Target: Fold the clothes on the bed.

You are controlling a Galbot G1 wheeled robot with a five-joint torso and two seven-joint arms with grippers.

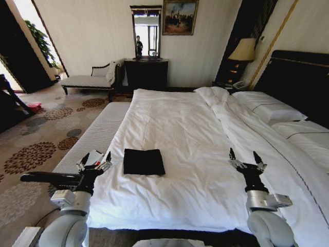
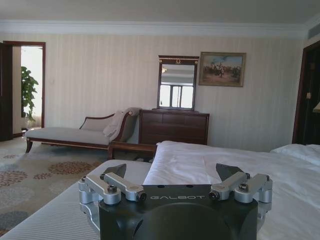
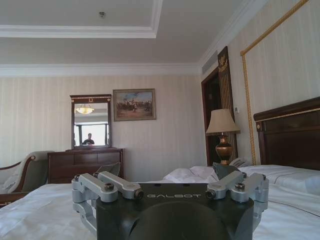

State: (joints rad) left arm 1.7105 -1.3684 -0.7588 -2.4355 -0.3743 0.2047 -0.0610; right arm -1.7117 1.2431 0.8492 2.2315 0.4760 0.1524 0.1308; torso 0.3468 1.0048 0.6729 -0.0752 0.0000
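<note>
The clothes (image 1: 144, 161) lie as a flat black rectangle on the white bed (image 1: 180, 128), near its foot edge and left of centre. My left gripper (image 1: 94, 160) stands open just off the bed's left edge, a short way left of the black fabric, fingers pointing forward. Well to the right of the clothes, my right gripper (image 1: 247, 159) is open over the white sheet. Neither holds anything. In the left wrist view my left gripper (image 2: 172, 175) shows spread fingers; in the right wrist view my right gripper (image 3: 167, 172) does too.
A narrow white-cushioned bench (image 1: 92, 136) runs along the bed's left side. A pale chaise (image 1: 90, 80), a dark dresser with mirror (image 1: 146, 72) and a lamp (image 1: 241, 51) stand at the far wall. Pillows (image 1: 267, 108) and the dark headboard (image 1: 303, 82) are right.
</note>
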